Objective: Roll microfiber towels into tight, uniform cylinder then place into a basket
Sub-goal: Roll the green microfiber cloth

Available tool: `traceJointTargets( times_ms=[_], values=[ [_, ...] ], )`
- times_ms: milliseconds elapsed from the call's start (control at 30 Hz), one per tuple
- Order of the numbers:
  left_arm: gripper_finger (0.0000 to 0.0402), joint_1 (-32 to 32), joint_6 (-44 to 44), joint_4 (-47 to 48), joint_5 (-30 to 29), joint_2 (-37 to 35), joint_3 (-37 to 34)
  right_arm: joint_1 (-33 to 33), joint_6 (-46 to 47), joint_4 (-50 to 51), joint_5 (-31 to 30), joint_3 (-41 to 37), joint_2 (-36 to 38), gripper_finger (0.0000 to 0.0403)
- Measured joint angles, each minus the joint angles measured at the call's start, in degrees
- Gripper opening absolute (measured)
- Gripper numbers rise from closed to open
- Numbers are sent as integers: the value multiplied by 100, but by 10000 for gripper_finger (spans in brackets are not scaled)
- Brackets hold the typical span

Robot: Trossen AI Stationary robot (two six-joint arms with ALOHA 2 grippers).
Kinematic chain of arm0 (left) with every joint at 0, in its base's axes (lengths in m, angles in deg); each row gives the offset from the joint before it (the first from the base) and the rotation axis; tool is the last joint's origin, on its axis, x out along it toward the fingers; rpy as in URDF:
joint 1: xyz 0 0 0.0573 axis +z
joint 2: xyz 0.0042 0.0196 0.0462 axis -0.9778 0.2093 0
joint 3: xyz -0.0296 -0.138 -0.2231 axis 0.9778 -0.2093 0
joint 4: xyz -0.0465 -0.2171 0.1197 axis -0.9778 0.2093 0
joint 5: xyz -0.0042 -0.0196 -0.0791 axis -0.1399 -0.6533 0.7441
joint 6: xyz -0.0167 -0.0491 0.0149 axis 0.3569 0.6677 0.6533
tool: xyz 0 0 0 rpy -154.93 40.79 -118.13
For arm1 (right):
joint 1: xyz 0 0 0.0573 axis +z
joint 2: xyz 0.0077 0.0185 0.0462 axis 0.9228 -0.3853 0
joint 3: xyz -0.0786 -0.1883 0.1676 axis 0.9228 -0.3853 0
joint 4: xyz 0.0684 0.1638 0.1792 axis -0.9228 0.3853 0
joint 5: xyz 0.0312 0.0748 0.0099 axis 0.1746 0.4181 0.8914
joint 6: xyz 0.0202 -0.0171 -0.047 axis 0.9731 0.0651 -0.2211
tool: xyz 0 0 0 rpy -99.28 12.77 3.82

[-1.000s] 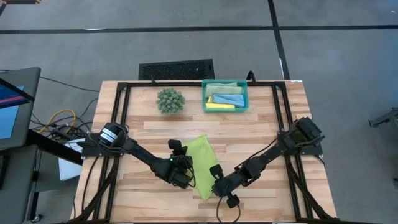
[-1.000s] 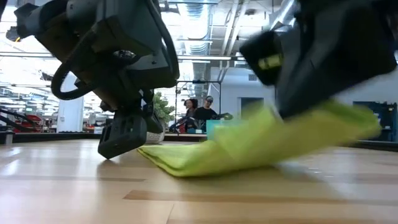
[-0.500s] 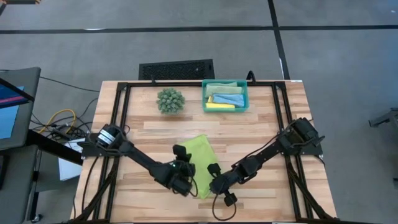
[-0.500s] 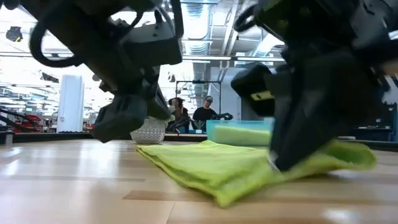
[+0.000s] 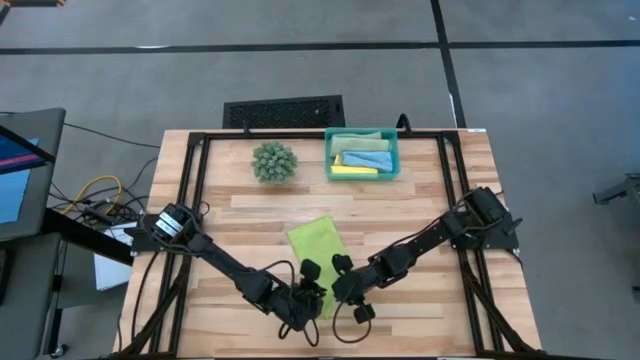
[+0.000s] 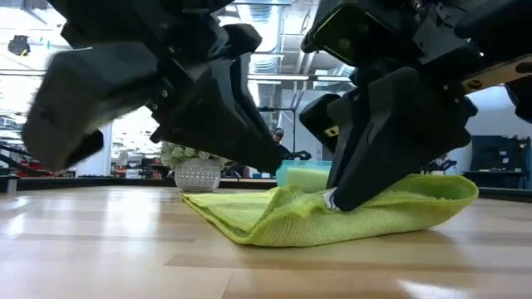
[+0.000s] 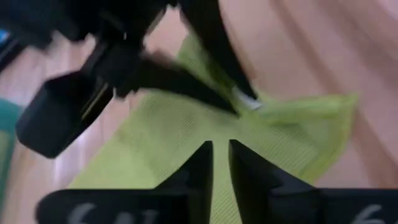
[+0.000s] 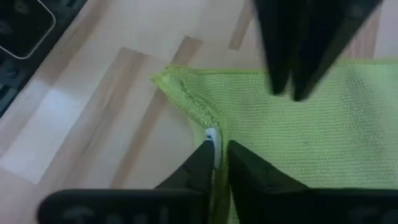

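The lime green towel (image 5: 314,242) lies on the table's middle, its near part bunched into a low fold (image 6: 283,218). My right gripper (image 5: 335,290) is at that near part, shut on the towel's hemmed edge by a white tag. My left gripper (image 5: 318,292) hangs just above the towel (image 7: 155,137) beside the right one. Its fingers (image 7: 202,163) are a narrow gap apart with nothing between them. The teal basket (image 5: 328,155) at the far edge holds rolled sage green, light blue and yellow towels. My right gripper pinches the towel's hemmed edge at the white tag (image 8: 211,135) between its two fingers, a short way from a corner (image 8: 163,78). The fingers slant down from the table's right. The towel rests on the table, puckered into a ridge at the fingertips (image 6: 335,199).
A spiky green plant ball (image 5: 274,161) stands left of the basket. A black slotted grille (image 5: 284,110) lies beyond the table's far edge. Bare wood shows to the left and right of the towel. In the low view, people sit far back in the room.
My left gripper has gone toward the near edge and the right, risen off the towel's left side and tipped more level. My right gripper has sunk a little and shifted toward the left. The towel's near right part, held up a second ago, now lies folded over on the table.
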Motion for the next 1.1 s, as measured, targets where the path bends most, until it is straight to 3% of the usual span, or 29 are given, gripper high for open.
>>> traceJointTargets(
  times_ms=[233,467,733,1100],
  values=[
    [129,-11,-261,-485,421,0,0,-112,-17,76,-52,-3,-30,150],
    [190,-11,137,-800,427,0,0,-249,36,64,-69,-3,-30,163],
    [188,24,1046,-585,431,0,0,-262,-7,-109,-69,-3,-30,139],
    [155,61,1338,-154,397,0,0,-300,-53,-157,-70,-3,-27,128]
  ],
)
